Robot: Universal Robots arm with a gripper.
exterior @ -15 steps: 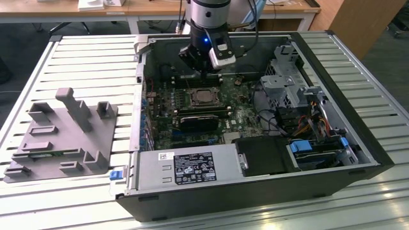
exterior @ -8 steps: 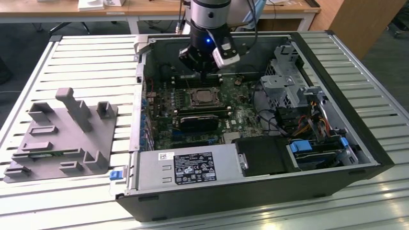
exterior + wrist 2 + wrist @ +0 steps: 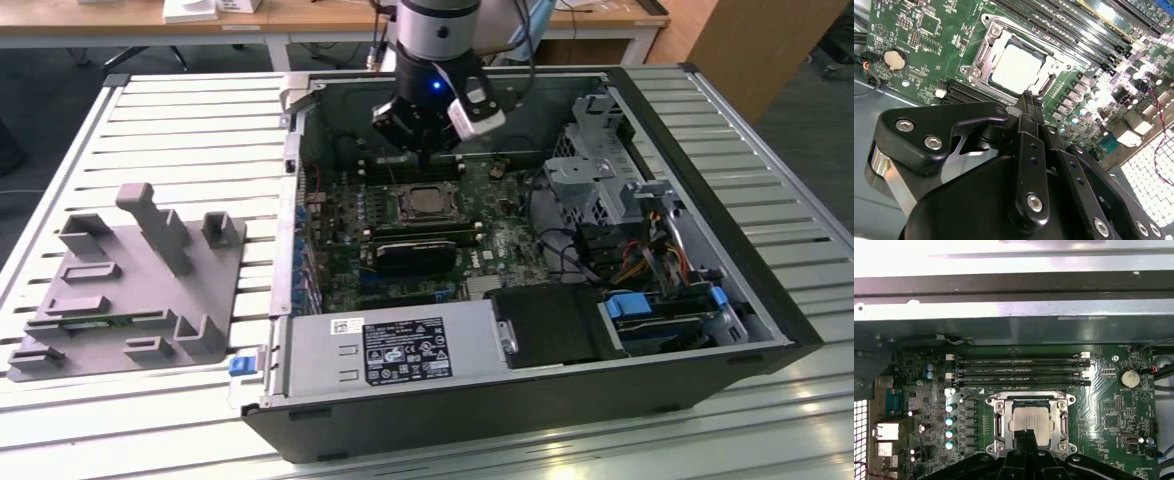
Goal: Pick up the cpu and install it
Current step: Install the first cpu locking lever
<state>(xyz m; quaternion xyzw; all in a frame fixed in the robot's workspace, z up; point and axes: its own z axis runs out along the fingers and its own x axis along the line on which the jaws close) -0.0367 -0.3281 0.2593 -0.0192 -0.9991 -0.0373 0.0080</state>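
Both wrist views are showing the cpu (image 3: pixel 1016 68) (image 3: pixel 1030 420) sitting in its socket frame (image 3: pixel 985 46), claw (image 3: pixel 1026 97) closed w/ nothing; exterior view is adding the grey fixture (image 3: pixel 127 285).

You're looking at a slatted metal table (image 3: pixel 160 130), pale ribs running across it. An open computer case (image 3: pixel 534 400) lies flat on it, and just beside that, toward the exterior view's left, sits a grey plastic fixture (image 3: pixel 134 285) with upright posts.

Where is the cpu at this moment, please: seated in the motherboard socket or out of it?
In. The cpu lies flat inside the socket frame in both wrist views; the end effector hangs just above its edge.
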